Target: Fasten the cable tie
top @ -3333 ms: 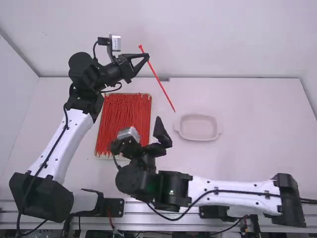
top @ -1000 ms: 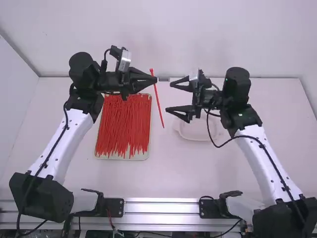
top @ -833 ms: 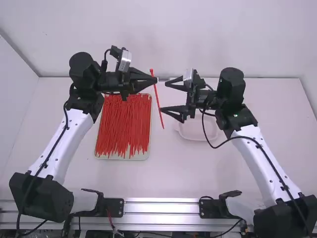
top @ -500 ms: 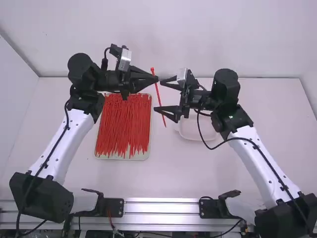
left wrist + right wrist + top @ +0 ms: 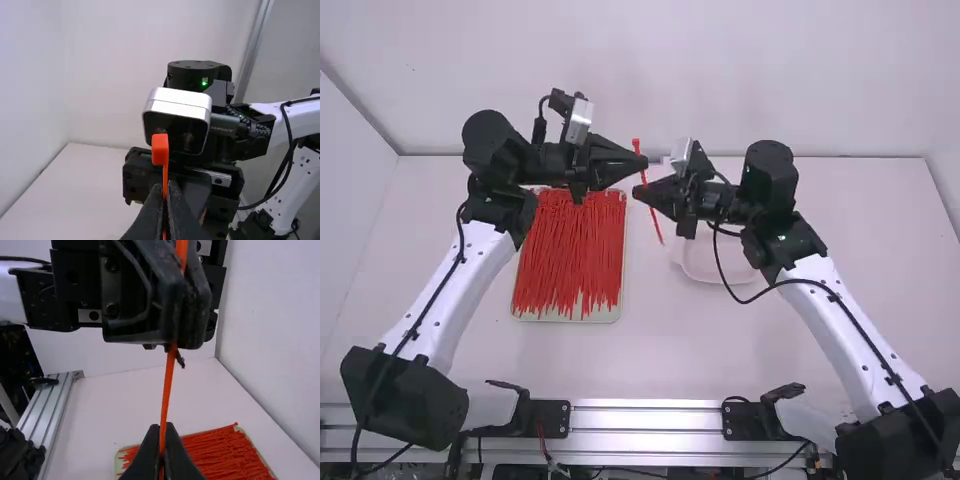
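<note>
Cable tie (image 5: 657, 230) held in the air above the desk (image 5: 840, 220), between the tray (image 5: 570, 318) of spare ties (image 5: 570, 250) and the white dish (image 5: 720, 272), and gripped at two places along its strap. The left fingers (image 5: 151, 212) are pressed together on the strap just below the head (image 5: 160, 148), which stands upward and free. The right fingers (image 5: 149, 449) are likewise clamped on the strap, lower down. The tail (image 5: 660, 241) hangs free below them, over the gap between tray and dish. Neither pair is seen apart, and nothing but the tie is touched by either.

The step in hand is judged to be the handover of the tie from the left fingers to the right; the tie is not yet bent and its head is not yet threaded. For a clean result the tie is best let go by the left fingers and kept steady by the right, with its slot left uncovered. The strap should be curved round gradually, not folded sharply. A hold nearer the tail's tip would probably be needed so that the tip can be aimed squarely at the slot. Twisting of the strap is to be avoided, since the toothed face must meet the catch.
</note>
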`<state>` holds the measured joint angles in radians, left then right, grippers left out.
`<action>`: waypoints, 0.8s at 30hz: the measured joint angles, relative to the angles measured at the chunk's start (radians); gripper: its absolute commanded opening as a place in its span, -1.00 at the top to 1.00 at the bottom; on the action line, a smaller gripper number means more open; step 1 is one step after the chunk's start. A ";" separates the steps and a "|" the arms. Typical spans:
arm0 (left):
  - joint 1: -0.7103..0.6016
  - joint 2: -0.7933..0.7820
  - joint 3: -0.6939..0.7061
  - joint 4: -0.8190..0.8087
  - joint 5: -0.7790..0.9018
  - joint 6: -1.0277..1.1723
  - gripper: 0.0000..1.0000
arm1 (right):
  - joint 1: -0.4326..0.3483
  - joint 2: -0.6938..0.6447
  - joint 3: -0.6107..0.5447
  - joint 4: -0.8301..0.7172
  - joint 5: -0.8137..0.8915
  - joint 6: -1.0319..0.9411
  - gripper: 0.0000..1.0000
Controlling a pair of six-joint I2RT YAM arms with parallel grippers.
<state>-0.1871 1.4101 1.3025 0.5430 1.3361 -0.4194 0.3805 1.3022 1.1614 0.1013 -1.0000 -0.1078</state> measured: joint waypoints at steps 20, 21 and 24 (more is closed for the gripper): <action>0.000 0.000 0.000 0.255 -0.093 -0.152 -0.57 | -0.076 0.000 0.000 0.145 -0.101 0.100 1.00; 0.000 0.000 0.000 0.269 -0.098 -0.167 -0.58 | -0.076 0.000 0.000 0.158 -0.103 0.109 1.00; 0.000 0.000 0.000 0.278 -0.124 -0.204 -0.57 | -0.071 0.000 0.000 0.216 -0.103 0.154 1.00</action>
<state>-0.1871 1.4101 1.3025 0.8207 1.2118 -0.6235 0.3096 1.3022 1.1614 0.3168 -1.1034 0.0467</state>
